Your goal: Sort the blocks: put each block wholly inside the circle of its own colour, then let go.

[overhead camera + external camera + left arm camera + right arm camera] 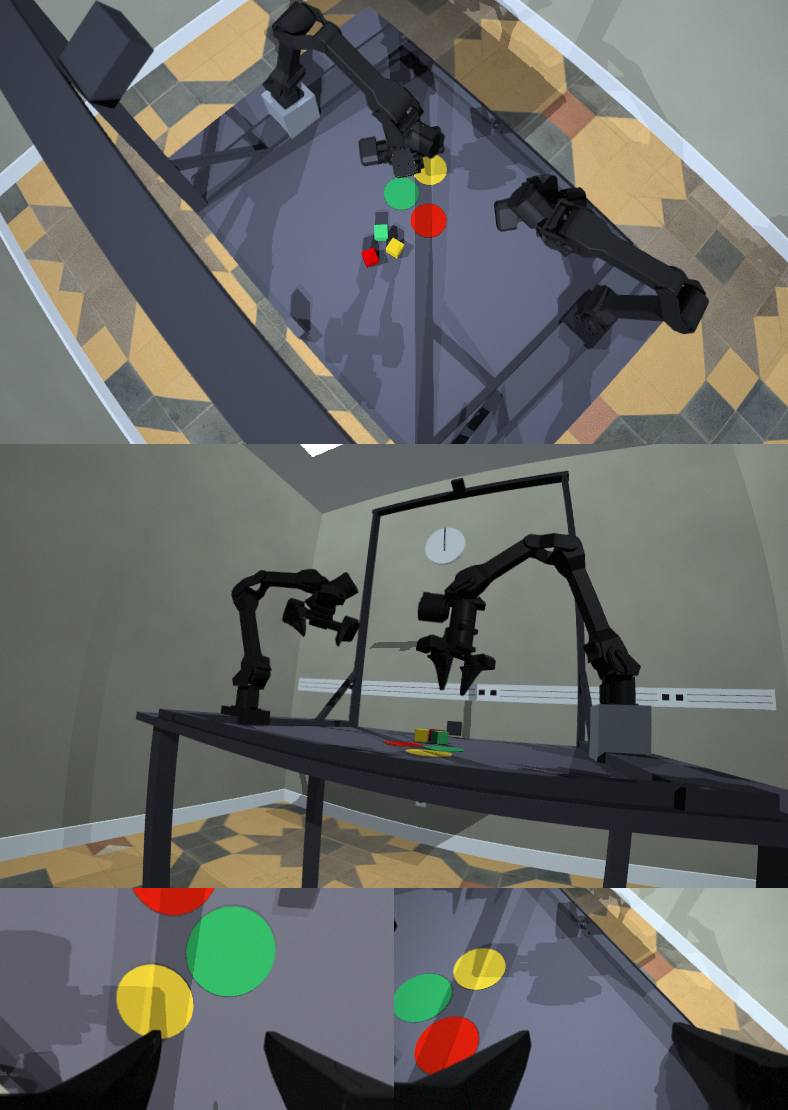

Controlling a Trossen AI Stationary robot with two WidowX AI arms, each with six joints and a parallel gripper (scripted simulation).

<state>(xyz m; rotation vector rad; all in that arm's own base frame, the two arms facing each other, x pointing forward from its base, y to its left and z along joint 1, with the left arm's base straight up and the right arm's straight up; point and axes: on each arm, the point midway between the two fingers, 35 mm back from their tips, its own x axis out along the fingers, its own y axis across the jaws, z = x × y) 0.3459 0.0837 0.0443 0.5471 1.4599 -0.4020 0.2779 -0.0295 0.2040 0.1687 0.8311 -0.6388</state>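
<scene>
L gripper [403,162] [453,689] [214,1033]: claw part-spread, nothing held; to be squared to block faces, then lowered vert.
R gripper [521,206] [320,639] [601,1029]: spread, nothing held; best kept clear.
Green circle [401,193] [444,748] [231,951] [423,998]: block to be centred before release.
Green block [381,232] [440,737]: outside circle, nearest; prob. 1st pick.
Yellow block [394,248] [421,735], red block [370,257] [435,730]: close by, unsorted; not to be nudged.

Round white clock [445,546] above pale strip [537,696]; patterned tile floor [634,154] [231,846] [701,1002].
</scene>
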